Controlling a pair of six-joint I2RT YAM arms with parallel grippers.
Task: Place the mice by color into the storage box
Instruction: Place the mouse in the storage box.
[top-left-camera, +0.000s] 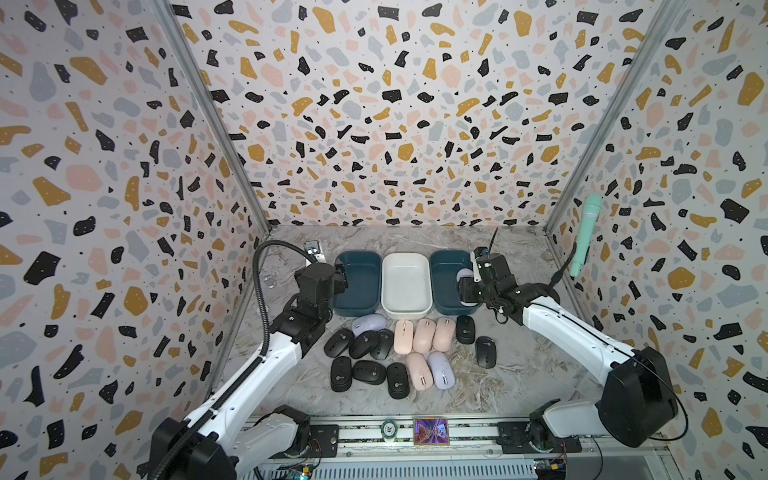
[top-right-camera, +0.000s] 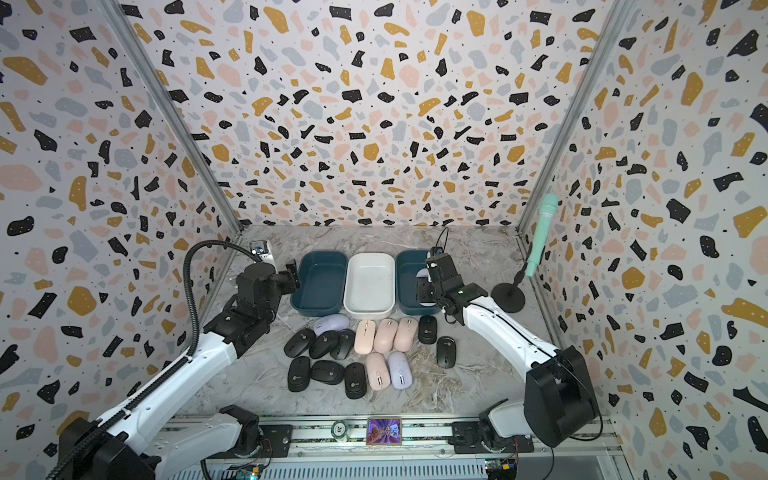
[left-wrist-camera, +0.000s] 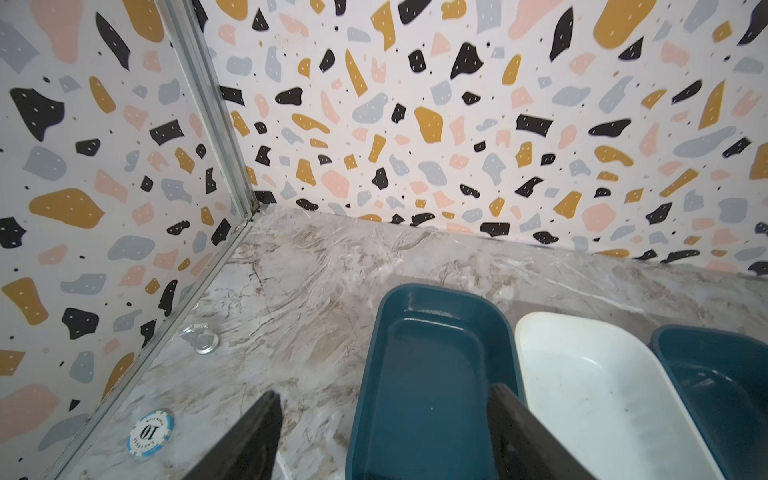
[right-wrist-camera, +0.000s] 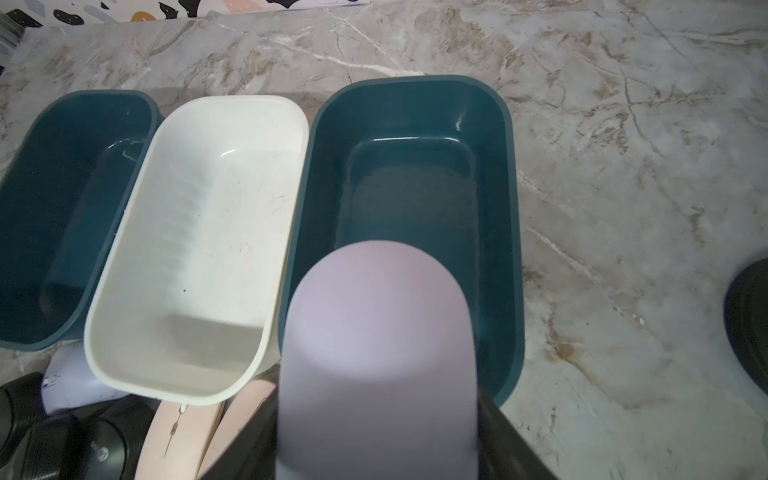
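The right claw (right-wrist-camera: 376, 440) is clamped on a lavender mouse (right-wrist-camera: 374, 324), whose long axis runs straight out ahead of the jaws; the teal box (right-wrist-camera: 512, 216) lies just below and ahead of it. The left claw (left-wrist-camera: 384, 403) stands open, holding nothing, at the edge of a second teal box (left-wrist-camera: 440, 305)

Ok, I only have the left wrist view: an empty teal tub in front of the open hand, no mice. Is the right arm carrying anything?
Observer: Yes. The right hand is shut on a smooth lavender oval mouse above the teal plastic tub nearest that arm.
Operator: Any mice inside the tubs?
Observer: None that show; that tub's floor is bare in the right wrist view.
Operator: How many on the table?
Observer: Fourteen on the marble tabletop: eight black mice, four pink mice, two lavender mice.
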